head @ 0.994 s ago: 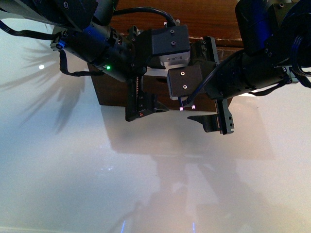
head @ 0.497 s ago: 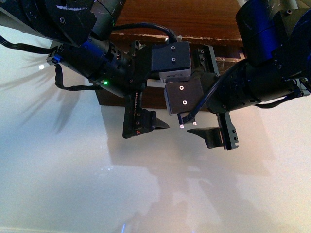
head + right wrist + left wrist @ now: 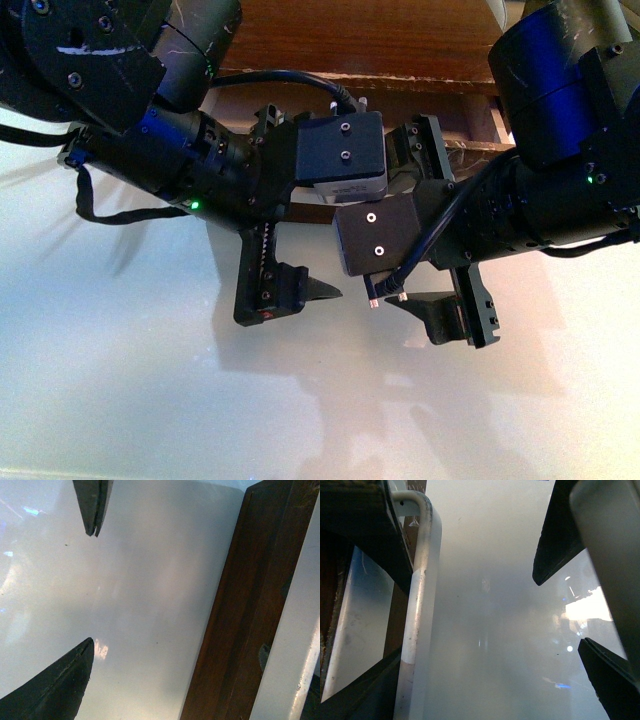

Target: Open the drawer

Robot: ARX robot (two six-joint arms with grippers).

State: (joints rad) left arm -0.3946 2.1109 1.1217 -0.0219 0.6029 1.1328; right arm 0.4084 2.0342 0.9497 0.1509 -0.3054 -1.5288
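Observation:
The dark-brown drawer (image 3: 475,120) is under the cabinet's top edge, and both arms hide most of its front. A paler strip shows behind the front. My left gripper (image 3: 300,215) and right gripper (image 3: 400,220) hang side by side just in front of it, both open and empty. In the left wrist view the white bar handle (image 3: 420,605) runs along the brown front (image 3: 395,620), between the fingers of my open left gripper (image 3: 557,611), one of them hooked behind it. In the right wrist view the handle (image 3: 290,645) lies between the fingers of my open right gripper (image 3: 92,587).
A glossy white surface (image 3: 150,380) spreads below and in front of the cabinet and reflects the arms. The dark wooden cabinet top (image 3: 350,40) runs along the far side. Black cables (image 3: 100,215) hang from the left arm.
Both grippers have moved toward me, away from the cabinet, and stay open. More of the paler strip under the cabinet's top edge shows now.

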